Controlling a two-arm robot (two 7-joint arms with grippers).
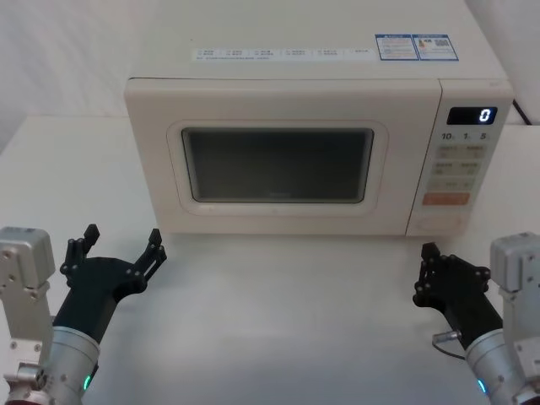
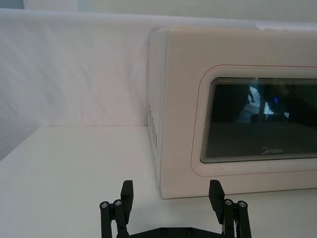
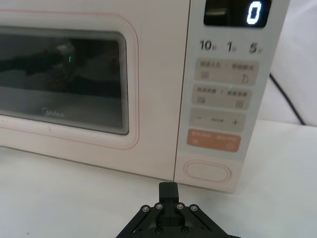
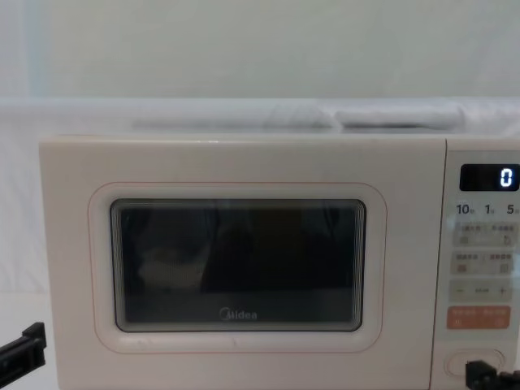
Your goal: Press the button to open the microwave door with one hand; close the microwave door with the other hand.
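The cream microwave door [image 1: 278, 101] with its dark window is closed flush with the oven body; it also shows in the left wrist view [image 2: 183, 124], the right wrist view [image 3: 153, 74] and the chest view [image 4: 236, 162]. The wide pill-shaped button [image 1: 440, 224] [image 3: 208, 171] [image 4: 474, 362] sits at the bottom of the control panel. My right gripper [image 1: 432, 260] [image 3: 168, 190] [image 4: 487, 375] is shut and hovers a short way in front of the button, not touching it. Before the door's lower left corner my left gripper [image 1: 122, 239] [image 2: 172, 191] hangs open above the table, holding nothing.
The microwave stands on a white table [image 1: 278, 321] with a white backdrop behind. Its control panel [image 1: 462, 160] shows a lit "0" and carries an orange key [image 3: 214, 140] above the button. A black cable [image 3: 285, 99] runs behind the oven's right side.
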